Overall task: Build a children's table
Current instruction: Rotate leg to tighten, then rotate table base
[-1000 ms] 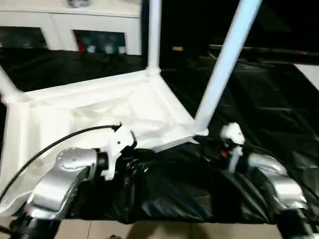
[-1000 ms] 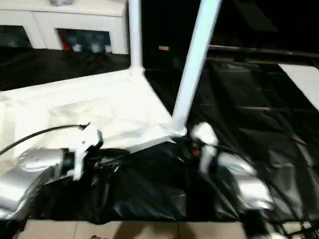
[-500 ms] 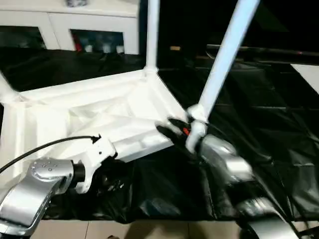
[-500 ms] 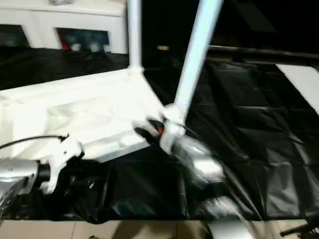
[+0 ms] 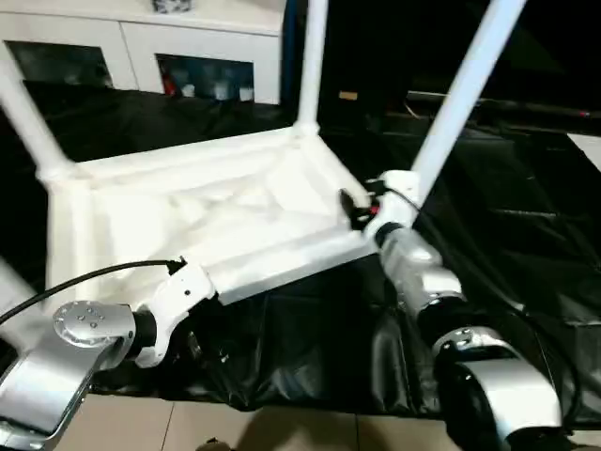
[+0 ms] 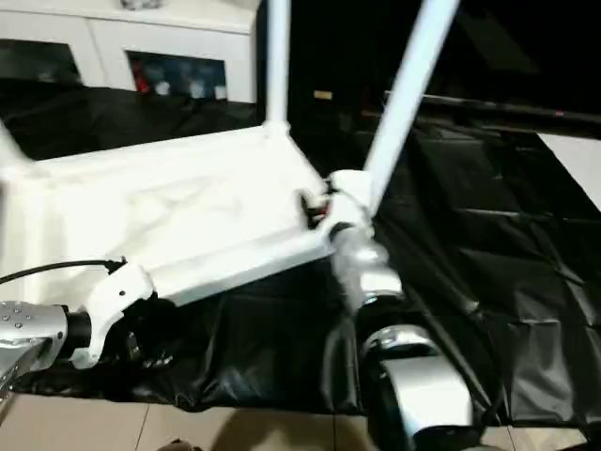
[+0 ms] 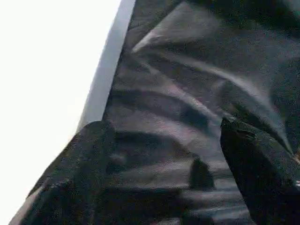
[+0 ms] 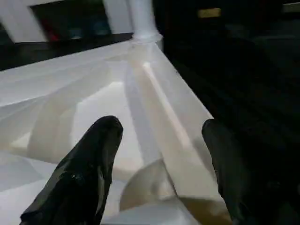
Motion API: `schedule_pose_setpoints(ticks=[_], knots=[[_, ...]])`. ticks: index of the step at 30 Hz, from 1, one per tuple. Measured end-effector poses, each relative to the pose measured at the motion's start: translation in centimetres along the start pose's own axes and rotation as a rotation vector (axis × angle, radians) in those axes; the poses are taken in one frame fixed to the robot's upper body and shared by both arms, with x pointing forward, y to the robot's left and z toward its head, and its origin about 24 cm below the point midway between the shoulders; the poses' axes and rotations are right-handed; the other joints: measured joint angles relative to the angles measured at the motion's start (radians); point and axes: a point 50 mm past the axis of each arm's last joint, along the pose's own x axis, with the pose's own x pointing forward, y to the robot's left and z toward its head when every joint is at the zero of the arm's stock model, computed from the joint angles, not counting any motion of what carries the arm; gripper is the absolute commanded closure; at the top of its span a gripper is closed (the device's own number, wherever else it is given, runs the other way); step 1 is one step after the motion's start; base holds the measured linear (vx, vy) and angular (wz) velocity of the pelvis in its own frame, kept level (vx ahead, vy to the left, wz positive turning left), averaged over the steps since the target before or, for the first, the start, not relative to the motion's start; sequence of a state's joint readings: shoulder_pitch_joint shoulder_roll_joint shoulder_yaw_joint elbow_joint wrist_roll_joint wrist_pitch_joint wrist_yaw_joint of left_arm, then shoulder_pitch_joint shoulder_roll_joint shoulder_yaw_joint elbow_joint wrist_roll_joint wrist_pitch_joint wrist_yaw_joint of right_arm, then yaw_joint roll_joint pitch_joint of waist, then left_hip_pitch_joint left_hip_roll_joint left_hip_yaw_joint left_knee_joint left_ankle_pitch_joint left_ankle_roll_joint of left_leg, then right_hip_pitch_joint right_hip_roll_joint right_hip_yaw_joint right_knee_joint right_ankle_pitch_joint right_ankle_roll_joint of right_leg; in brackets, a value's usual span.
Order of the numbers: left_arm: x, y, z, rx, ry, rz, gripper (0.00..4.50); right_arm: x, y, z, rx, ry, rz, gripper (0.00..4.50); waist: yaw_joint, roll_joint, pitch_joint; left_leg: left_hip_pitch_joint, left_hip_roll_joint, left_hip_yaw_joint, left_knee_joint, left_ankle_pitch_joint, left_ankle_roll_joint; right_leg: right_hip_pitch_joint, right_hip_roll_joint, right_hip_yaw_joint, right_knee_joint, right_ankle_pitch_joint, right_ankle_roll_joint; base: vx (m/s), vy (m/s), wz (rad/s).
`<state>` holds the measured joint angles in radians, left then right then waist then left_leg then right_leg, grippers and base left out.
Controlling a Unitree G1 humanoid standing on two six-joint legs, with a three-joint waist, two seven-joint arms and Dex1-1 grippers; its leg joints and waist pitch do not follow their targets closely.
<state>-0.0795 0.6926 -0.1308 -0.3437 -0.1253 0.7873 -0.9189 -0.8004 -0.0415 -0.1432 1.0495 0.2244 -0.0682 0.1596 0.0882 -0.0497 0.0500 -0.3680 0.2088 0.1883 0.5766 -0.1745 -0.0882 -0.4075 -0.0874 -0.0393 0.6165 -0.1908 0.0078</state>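
Observation:
The children's table [image 5: 188,207] lies upside down on a black sheet, ribbed underside up. Its white legs stand in the near right corner [image 5: 460,85], the far corner [image 5: 310,66] and the left corner [image 5: 28,113]. My right gripper [image 5: 355,202] is at the near right corner, beside that leg's base. In the right wrist view it [image 8: 159,164] is open, its black fingers [image 8: 89,168] spread above the table's rim and a round socket [image 8: 150,192]. My left gripper [image 7: 164,159] is open over the black sheet, just off the table's near edge [image 7: 108,61]; my left wrist [image 5: 178,296] covers it from above.
A white cabinet with glass doors [image 5: 141,47] stands behind the table. The black sheet [image 5: 526,235] runs out to the right and ends near me at light floor [image 5: 282,432]. A black cable [image 5: 94,277] loops from my left forearm.
My right arm has shifted and turned at the table's near right corner. My left arm has drawn back and down to the left. The camera has shifted too.

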Motion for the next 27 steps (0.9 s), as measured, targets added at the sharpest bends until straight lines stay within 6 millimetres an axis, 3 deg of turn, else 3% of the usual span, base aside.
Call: schedule_pose_setpoints(ticks=[9, 17, 22, 27], knots=[[1.0, 1.5, -0.2, -0.002, -0.033, 0.116, 0.02, -0.7, -4.5, 0.8, -0.020, -0.016, -0.171, 1.37, 0.005, 0.001, 0.001, -0.005, 0.000, -0.001, 0.008, 0.000, 0.000, 0.002, -0.001, 0.000, 0.002, 0.000, 0.000, 0.000, 0.000, 0.00], [0.7, 2.4, -0.8, 0.012, -0.127, 0.210, 0.02, -1.9, -8.6, 2.2, -0.052, -0.053, -0.288, 1.37, 0.000, 0.004, 0.002, -0.007, 0.000, -0.002, 0.012, 0.000, 0.001, 0.001, -0.001, -0.001, 0.002, 0.000, 0.001, 0.000, 0.000, 0.00], [0.0, 1.7, -2.0, -0.060, -0.289, 0.243, 0.02, -1.9, -8.4, 2.7, -0.097, -0.082, -0.206, 1.37, -0.013, 0.010, 0.002, -0.006, 0.001, -0.004, 0.012, 0.000, 0.001, 0.001, 0.003, 0.000, 0.002, 0.000, 0.001, 0.000, 0.000, 0.00], [-1.5, 1.4, -3.7, -0.182, -0.390, 0.280, 0.02, -2.7, -6.9, 0.9, -0.191, -0.062, 0.045, 1.37, -0.025, 0.011, 0.003, -0.006, 0.003, -0.010, 0.012, 0.000, 0.001, 0.001, 0.008, -0.001, 0.002, 0.000, 0.000, 0.000, 0.000, 0.00]])
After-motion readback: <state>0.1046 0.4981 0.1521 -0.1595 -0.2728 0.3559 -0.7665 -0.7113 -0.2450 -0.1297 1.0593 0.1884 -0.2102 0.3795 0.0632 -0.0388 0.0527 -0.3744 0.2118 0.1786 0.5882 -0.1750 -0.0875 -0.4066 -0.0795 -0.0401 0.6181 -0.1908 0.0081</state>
